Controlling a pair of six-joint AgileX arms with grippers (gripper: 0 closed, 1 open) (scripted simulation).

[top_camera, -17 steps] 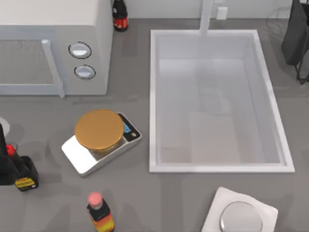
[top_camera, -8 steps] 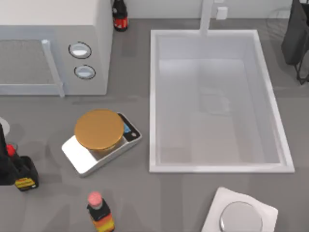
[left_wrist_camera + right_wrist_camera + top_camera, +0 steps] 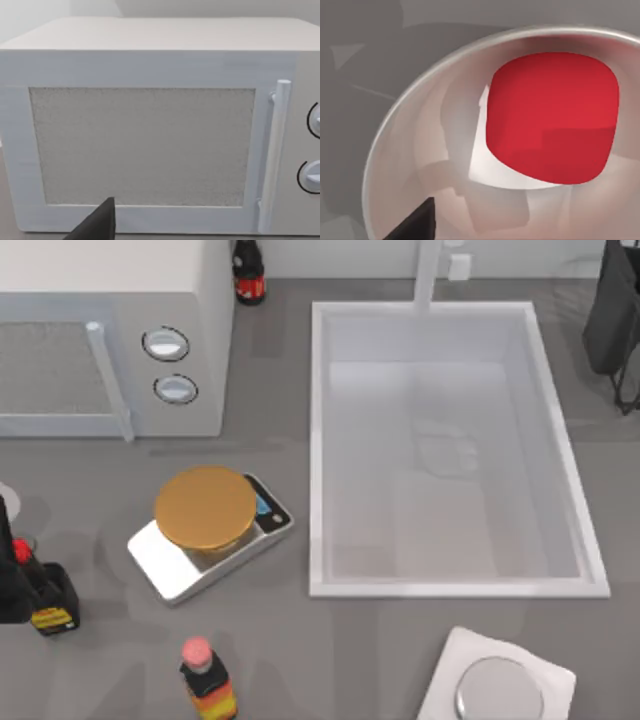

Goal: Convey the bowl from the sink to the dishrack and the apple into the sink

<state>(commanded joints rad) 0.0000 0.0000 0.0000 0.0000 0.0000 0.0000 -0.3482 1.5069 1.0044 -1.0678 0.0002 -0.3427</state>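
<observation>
At the far left edge of the table [image 3: 300, 650], the dark left arm [image 3: 8, 575] was seen from above, with a small dark thing with a yellow label [image 3: 55, 612] just beside it. The left gripper [image 3: 97, 227] was pointed at the door of the white microwave [image 3: 150, 145], and one dark tip of it was seen low in the left wrist view. It could not be told if the left gripper was spread or pressed together.

The microwave [image 3: 110, 335] was set at the back left of the table. A dark bottle [image 3: 248, 272] was stood just beside its right end. In front of the microwave, a scale [image 3: 210, 530] with a gold disc on top was placed. A bottle with a pink cap [image 3: 205, 680] was stood near the front edge.

The sink [image 3: 318, 450] was set right of the middle. In front of it, a silver disc [image 3: 500, 692] was laid on a white square base.

A dark grey thing with black wire was seen at the back right corner. In the right wrist view, the apple [image 3: 552, 117] was seen close up inside a shiny round rim [image 3: 385, 135]. One dark tip of the right gripper [image 3: 417, 225] was seen near that rim. It could not be told if the right gripper was spread or pressed together.
</observation>
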